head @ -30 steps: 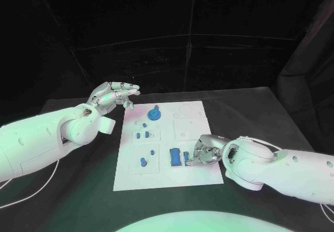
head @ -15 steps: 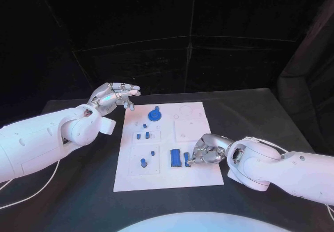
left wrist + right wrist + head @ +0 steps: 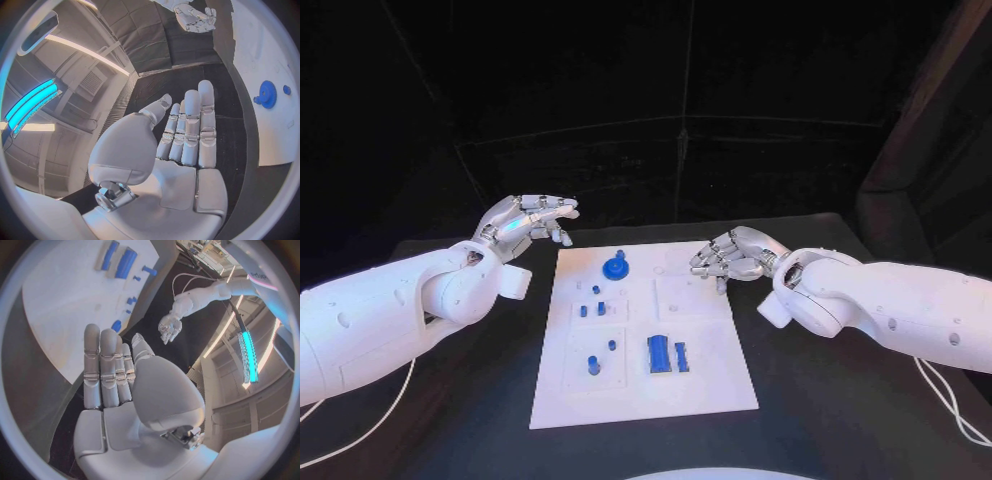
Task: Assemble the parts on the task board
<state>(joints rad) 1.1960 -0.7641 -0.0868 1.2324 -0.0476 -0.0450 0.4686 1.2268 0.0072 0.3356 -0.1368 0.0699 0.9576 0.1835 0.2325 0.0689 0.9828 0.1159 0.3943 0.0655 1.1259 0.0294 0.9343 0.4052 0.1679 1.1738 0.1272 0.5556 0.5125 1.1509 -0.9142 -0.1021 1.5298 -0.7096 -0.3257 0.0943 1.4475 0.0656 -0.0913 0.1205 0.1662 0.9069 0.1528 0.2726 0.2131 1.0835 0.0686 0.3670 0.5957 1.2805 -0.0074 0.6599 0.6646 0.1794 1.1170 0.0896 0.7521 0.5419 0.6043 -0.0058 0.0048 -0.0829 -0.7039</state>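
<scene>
The white task board [image 3: 705, 385] lies in the middle of the black table. On it are a blue gear [image 3: 616, 266] at the far end, two long blue blocks [image 3: 658, 353] side by side nearer me, and several small blue pegs [image 3: 593, 309] on its left half. My left hand [image 3: 524, 222] hovers off the board's far left corner, fingers stretched out and empty. My right hand [image 3: 730, 255] hangs over the board's far right edge, also holding nothing. In the left wrist view the left hand [image 3: 181, 135] is empty, with the gear [image 3: 267, 94] beyond it. The right hand [image 3: 112, 375] is bare above the board [image 3: 69, 305].
Black table [image 3: 848, 400] surrounds the board on all sides, with a dark backdrop behind. The right wrist view shows the blue blocks [image 3: 125, 262] and my left hand [image 3: 169, 329] across the board.
My right hand has drawn away from the blue blocks at the board's near right and moved to its far right edge. The left hand has barely moved.
</scene>
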